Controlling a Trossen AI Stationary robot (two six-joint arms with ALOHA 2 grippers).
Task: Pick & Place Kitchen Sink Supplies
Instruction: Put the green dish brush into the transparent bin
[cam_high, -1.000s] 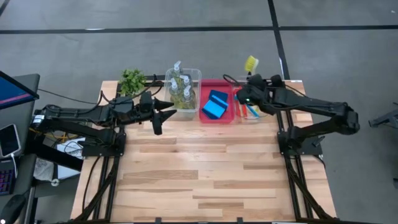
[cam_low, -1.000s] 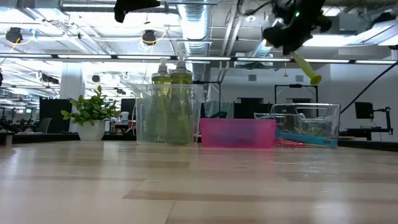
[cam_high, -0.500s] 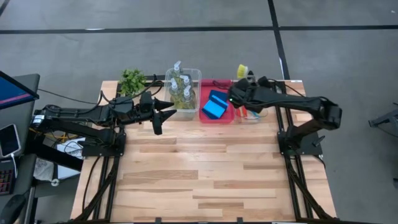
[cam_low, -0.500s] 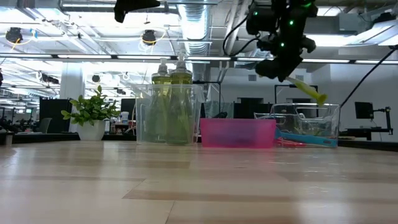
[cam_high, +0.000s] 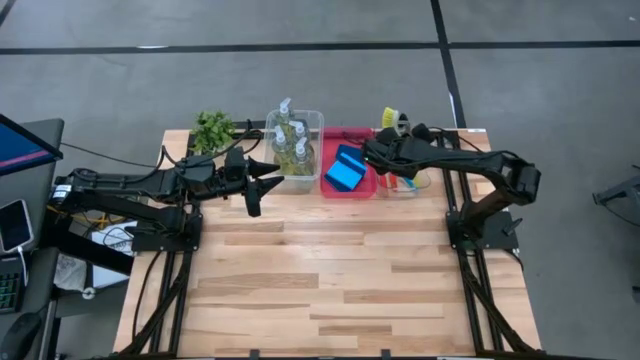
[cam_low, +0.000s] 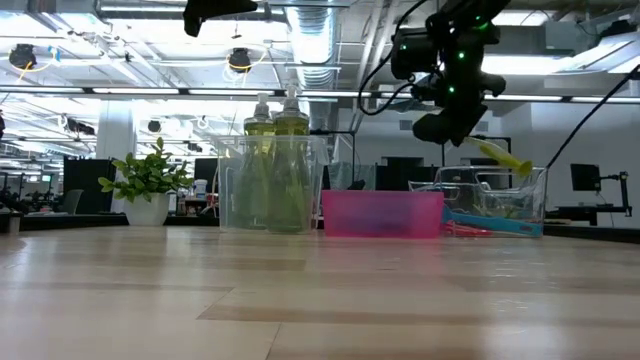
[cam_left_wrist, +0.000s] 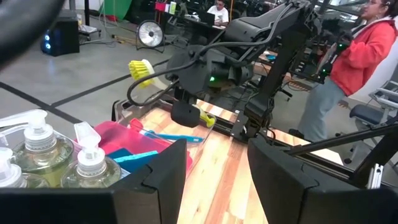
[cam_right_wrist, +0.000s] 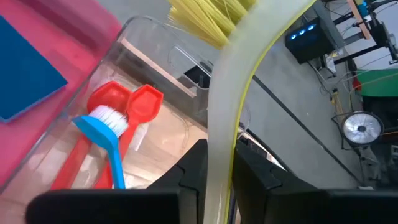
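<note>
My right gripper (cam_high: 374, 156) is shut on a yellow-green brush (cam_right_wrist: 219, 118) and hovers over the gap between the red tray (cam_high: 352, 132) and the clear brush tub (cam_high: 408, 186). Red and blue brushes (cam_right_wrist: 112, 134) lie in that tub. Blue sponges (cam_high: 346, 168) rest in the red tray. Pump bottles (cam_high: 289, 143) of yellow-green soap stand in another clear tub. My left gripper (cam_high: 260, 186) is open and hangs in the air just left of the bottle tub, touching nothing. My right gripper pinches the brush's handle (cam_right_wrist: 219, 163) between its two fingers, across the handle. The bristle head (cam_high: 388, 117) sticks out toward the far edge. The handle's free end (cam_low: 506, 157) slants down above the brush tub (cam_low: 492, 200). The brush is lifted clear.
A small leafy plant (cam_high: 213, 128) stands at the far left corner, behind my left arm. All containers sit in a row along the far edge. The bare wooden tabletop (cam_high: 320, 280) stretches toward the near edge. A person in a red top (cam_left_wrist: 364, 50) stands beyond the table.
My right gripper has moved toward the table's left and come down a little, carrying the brush. The brush has tipped, and its handle end now hangs lower, just above the brush tub.
</note>
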